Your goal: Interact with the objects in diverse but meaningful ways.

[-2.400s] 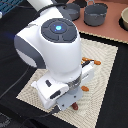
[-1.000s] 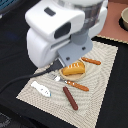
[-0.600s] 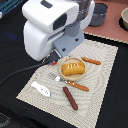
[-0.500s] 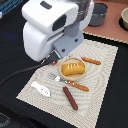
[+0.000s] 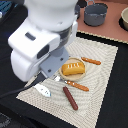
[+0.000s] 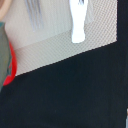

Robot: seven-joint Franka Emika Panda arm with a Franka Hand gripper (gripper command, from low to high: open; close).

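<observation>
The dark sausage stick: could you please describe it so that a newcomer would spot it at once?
Find the pale woven placemat on the dark table. Near the mat's front edge, below the yellow bread loaf, lies the sausage stick. Unlike the orange-handled utensils nearby, it is a plain dark reddish-brown rod with no metal tip.

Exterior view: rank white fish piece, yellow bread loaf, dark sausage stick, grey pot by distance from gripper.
Gripper mostly hidden under the arm, so rough.
1. White fish-like piece, near edge of mat; yellow ridged bread loaf, mat centre: too close to call.
2. Dark reddish-brown sausage stick, near edge.
3. Grey pot, beyond the mat.
</observation>
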